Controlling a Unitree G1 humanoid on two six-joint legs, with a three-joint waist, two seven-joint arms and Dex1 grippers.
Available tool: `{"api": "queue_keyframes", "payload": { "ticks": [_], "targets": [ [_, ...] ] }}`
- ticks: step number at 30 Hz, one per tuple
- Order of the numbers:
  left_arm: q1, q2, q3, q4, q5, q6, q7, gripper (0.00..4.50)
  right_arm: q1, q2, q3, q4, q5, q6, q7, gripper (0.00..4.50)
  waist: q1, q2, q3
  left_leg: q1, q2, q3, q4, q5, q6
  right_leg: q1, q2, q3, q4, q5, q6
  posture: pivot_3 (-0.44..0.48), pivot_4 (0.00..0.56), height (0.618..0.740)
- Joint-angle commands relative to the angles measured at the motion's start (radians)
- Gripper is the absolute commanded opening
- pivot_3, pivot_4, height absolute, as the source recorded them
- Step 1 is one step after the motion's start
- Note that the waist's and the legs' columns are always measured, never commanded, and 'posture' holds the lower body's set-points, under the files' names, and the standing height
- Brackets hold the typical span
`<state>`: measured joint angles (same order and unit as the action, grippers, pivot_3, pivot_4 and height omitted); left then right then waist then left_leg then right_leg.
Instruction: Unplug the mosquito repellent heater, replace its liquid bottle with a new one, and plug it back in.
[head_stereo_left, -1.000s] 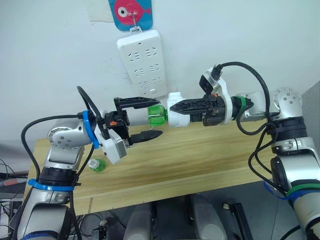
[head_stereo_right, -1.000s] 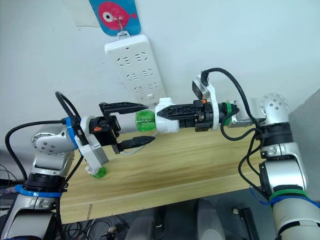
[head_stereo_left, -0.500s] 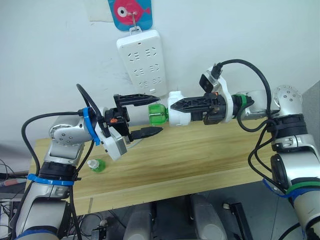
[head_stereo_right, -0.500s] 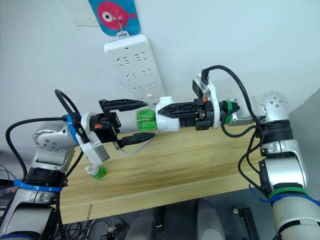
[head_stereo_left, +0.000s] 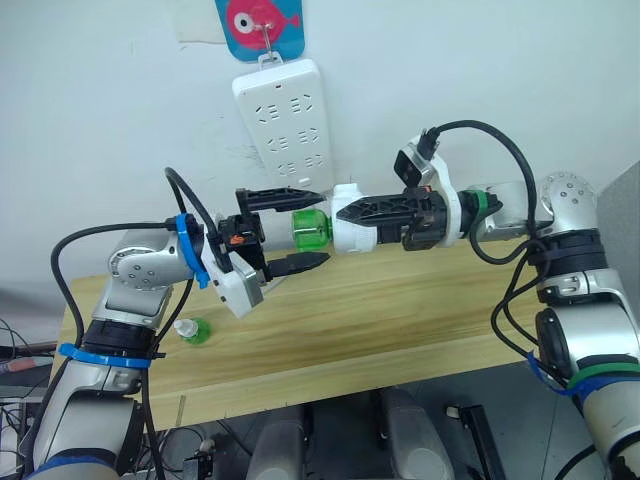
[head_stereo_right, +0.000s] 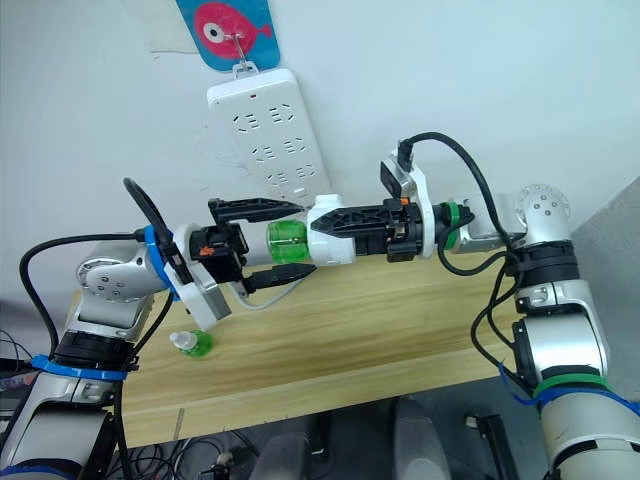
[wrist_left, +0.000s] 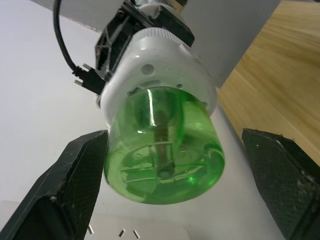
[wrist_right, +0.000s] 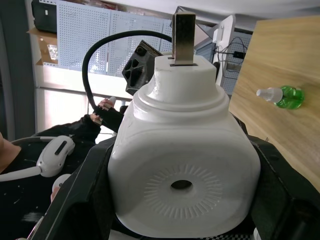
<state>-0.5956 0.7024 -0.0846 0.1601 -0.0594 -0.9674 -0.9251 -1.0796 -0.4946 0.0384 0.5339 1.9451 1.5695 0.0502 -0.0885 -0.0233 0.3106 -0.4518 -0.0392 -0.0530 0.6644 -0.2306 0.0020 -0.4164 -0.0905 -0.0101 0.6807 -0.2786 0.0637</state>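
The mosquito repellent heater (head_stereo_left: 352, 218) is a white rounded unit held in the air above the table, with my right gripper (head_stereo_left: 345, 213) shut on its sides. In the right wrist view its vent hole and one metal prong (wrist_right: 183, 31) show. A green liquid bottle (head_stereo_left: 312, 228) sticks out of the heater toward my left arm. My left gripper (head_stereo_left: 320, 225) is open, one finger above the bottle and one below, and the left wrist view shows a gap beside the bottle (wrist_left: 165, 152). Another green bottle (head_stereo_left: 192, 330) with a white cap stands on the table.
A long white power strip (head_stereo_left: 283, 125) hangs on the wall from a hook under a pink fish sticker, just above both grippers. The wooden table (head_stereo_left: 400, 310) runs beneath the arms. A person's hands holding a controller (wrist_right: 55, 150) show in the right wrist view.
My left arm has shifted very slightly right, so its open fingers straddle the green bottle more closely. The right gripper still holds the heater in about the same place.
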Motion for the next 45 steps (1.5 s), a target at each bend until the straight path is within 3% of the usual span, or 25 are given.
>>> {"api": "queue_keyframes", "payload": {
  "ticks": [1, 16, 21, 25, 28, 29, 31, 37, 45],
  "targets": [
    [-0.007, 0.015, 0.014, -0.015, 0.02, 0.0, 0.037, 4.48, 0.004, 0.022, -0.07, -0.036, 0.027, -0.023, -0.046, 3.01, 0.0, 0.0, 0.0, 0.0, 0.0, 0.0, 0.0, 0.0, 0.0, 0.0, 0.0, 0.0, 0.0, 0.0, 0.0, -0.112, 0.335, 0.734],
    [-0.017, 0.039, 0.014, 0.003, 0.039, 0.021, 0.091, 4.48, 0.064, 0.091, -0.171, -0.105, 0.027, -0.045, -0.164, 3.01, -0.001, 0.0, 0.0, 0.0, 0.0, 0.0, 0.0, 0.0, 0.0, -0.001, 0.0, 0.0, 0.0, 0.0, 0.0, -0.118, 0.33, 0.734],
    [-0.025, 0.036, 0.006, 0.004, 0.044, 0.031, 0.096, 3.33, 0.07, 0.106, -0.179, -0.121, 0.027, -0.051, -0.176, 3.01, -0.001, 0.0, 0.0, -0.001, 0.0, 0.001, -0.001, 0.0, 0.0, -0.002, 0.0, 0.0, 0.001, 0.0, 0.0, -0.12, 0.33, 0.734],
    [-0.03, 0.034, 0.0, 0.005, 0.045, 0.035, 0.1, 3.33, 0.07, 0.115, -0.185, -0.126, 0.027, -0.053, -0.186, 3.01, -0.001, 0.0, 0.0, -0.001, 0.0, 0.001, -0.001, 0.0, 0.0, -0.002, 0.0, 0.0, 0.0, 0.0, 0.0, -0.12, 0.33, 0.734],
    [-0.031, 0.034, -0.001, 0.004, 0.04, 0.042, 0.099, 2.82, 0.072, 0.115, -0.187, -0.128, 0.027, -0.054, -0.19, 3.01, -0.001, 0.0, 0.0, -0.001, 0.0, 0.001, -0.001, 0.0, 0.0, -0.002, 0.0, 0.0, 0.001, 0.0, 0.0, -0.122, 0.328, 0.734],
    [-0.03, 0.035, -0.002, 0.004, 0.037, 0.045, 0.098, 2.44, 0.072, 0.116, -0.188, -0.128, 0.027, -0.054, -0.192, 3.01, -0.001, 0.0, 0.0, -0.001, 0.0, 0.001, -0.001, 0.0, 0.0, -0.002, 0.0, 0.0, 0.001, 0.0, 0.0, -0.121, 0.328, 0.734],
    [-0.029, 0.037, -0.005, -0.003, 0.023, 0.06, 0.09, 2.28, 0.072, 0.115, -0.189, -0.127, 0.027, -0.053, -0.195, 3.01, -0.001, 0.0, 0.0, -0.001, 0.0, 0.001, -0.001, 0.0, 0.0, -0.003, 0.0, 0.001, 0.001, 0.0, 0.0, -0.121, 0.327, 0.734],
    [-0.014, 0.063, -0.036, -0.048, -0.086, 0.188, 0.004, 2.28, 0.069, 0.084, -0.165, -0.122, 0.027, -0.035, -0.171, 3.01, -0.001, 0.0, 0.0, -0.001, 0.0, 0.001, -0.001, 0.0, 0.0, -0.003, 0.001, 0.001, 0.001, 0.0, 0.0, -0.117, 0.327, 0.734],
    [0.044, 0.097, -0.039, -0.246, -0.35, 0.541, -0.146, 2.28, 0.067, 0.003, -0.081, -0.142, 0.027, -0.014, -0.111, 3.01, -0.002, 0.001, 0.001, -0.001, 0.0, 0.001, -0.001, 0.0, 0.0, -0.003, 0.001, 0.001, 0.0, 0.0, 0.0, -0.113, 0.326, 0.734]
  ]
}}
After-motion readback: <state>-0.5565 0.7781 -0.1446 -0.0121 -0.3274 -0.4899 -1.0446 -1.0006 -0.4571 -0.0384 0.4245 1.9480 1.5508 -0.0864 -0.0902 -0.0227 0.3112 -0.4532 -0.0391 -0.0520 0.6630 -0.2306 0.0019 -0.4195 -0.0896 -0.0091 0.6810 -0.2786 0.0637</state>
